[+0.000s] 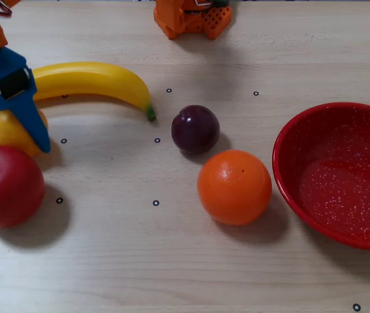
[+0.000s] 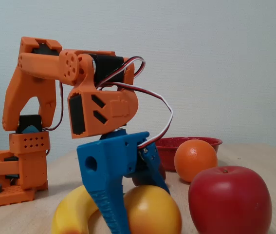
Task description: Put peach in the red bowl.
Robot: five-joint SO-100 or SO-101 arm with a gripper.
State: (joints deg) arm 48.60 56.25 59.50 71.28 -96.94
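Note:
The peach [image 1: 2,130] is small and yellow-orange. It rests on the table at the far left, between the banana and the apple, and it also shows in the low fixed view [image 2: 152,214]. My blue gripper [image 1: 25,134] comes down over it, and its jaws press on both sides of the peach [image 2: 142,212]. One finger [image 2: 111,204] crosses the peach's front and the other finger [image 2: 155,170] sits behind its top. The red bowl [image 1: 289,182] with white speckles stands empty at the right edge, and its rim [image 2: 211,141] shows far behind.
A banana [image 1: 93,79] lies just behind the peach. A red apple [image 1: 5,186] sits right in front of it. A dark plum [image 1: 196,129] and an orange [image 1: 234,187] lie between the peach and the bowl. The orange arm base [image 1: 191,18] is at the top.

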